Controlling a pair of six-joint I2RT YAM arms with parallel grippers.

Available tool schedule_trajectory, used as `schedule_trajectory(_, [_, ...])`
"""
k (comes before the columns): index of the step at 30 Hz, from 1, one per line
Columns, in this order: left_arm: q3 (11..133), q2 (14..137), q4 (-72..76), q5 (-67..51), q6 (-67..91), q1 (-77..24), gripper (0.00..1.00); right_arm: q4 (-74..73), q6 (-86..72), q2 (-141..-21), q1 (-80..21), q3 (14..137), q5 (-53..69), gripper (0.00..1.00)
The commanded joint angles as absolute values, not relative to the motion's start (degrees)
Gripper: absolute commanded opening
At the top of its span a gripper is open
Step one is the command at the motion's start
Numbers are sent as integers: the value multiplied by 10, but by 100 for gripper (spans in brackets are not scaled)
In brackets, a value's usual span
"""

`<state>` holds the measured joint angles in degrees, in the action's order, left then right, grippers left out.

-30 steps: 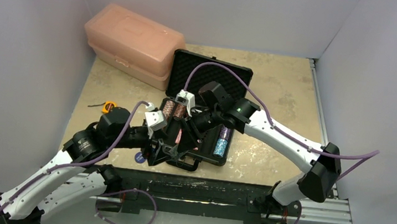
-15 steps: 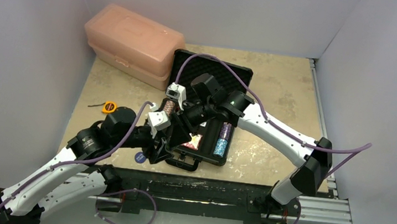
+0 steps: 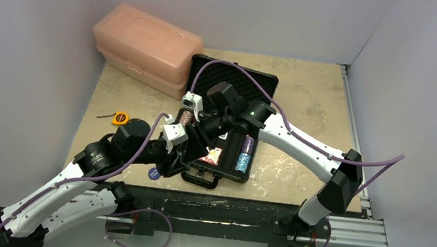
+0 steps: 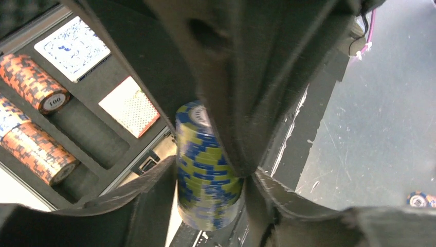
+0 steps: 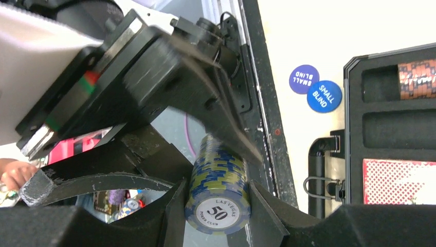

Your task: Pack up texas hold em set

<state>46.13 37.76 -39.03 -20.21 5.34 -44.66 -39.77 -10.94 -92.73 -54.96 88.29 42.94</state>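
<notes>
**1. Front edge.** The left gripper and the right gripper meet nose to nose above the near-left corner of the briefcase, close to the front edge of the table. Both are set around one blue-and-yellow chip stack. The stack is held in the air and sits in no slot.

**2. Right gripper.** Jaws are narrow, with both pads pressed against the sides of the chip stack. The end face marked 50 is turned toward the right wrist camera.

**3. Left gripper.** Its fingers flank the same stack from the opposite direction, one on each side (the contact lines are too dark to read). It cannot be determined whether they clamp the stack.

**4. Table, near left.** The two blue discs lie flat, touching one another, just left of the briefcase handle.

**5. Briefcase base.** It lies open and flat on the table.
- The red card deck and the blue card deck each occupy a foam recess.
- Two orange chip stacks lie in the long slots, and part of each slot shows bare foam.
- At the right end lie a purple chip stack and a light-blue chip stack.

**6. Lid.** The lid is opened behind the base, with its foam lining facing the arms.

**7. Far left.** A yellow tape measure rests on the table, well apart from the briefcase. A closed pink box stands in the far corner, just beside the lid.
</notes>
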Motion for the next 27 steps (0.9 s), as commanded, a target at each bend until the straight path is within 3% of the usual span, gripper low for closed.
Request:
schedule_trajectory(1, [481, 376, -381, -186, 45, -447, 40, -371, -128, -916, -555, 911, 471, 0])
schedule_trajectory(6, [484, 385, -383, -191, 47, -448, 0, -366, -135, -919, -555, 909, 461, 0])
schedule_trajectory(8, [484, 386, -383, -191, 47, -447, 0, -366, -135, -920, -555, 909, 447, 0])
schedule_trajectory(13, [484, 388, -382, -188, 50, -447, 0, -368, -135, -924, -553, 907, 421, 18])
schedule_trajectory(20, [485, 391, -385, -181, 51, -447, 0, -357, -145, -913, -554, 900, 397, 60])
schedule_trajectory(27, [485, 391, -387, -175, 53, -447, 0, -352, -151, -891, -554, 889, 365, 84])
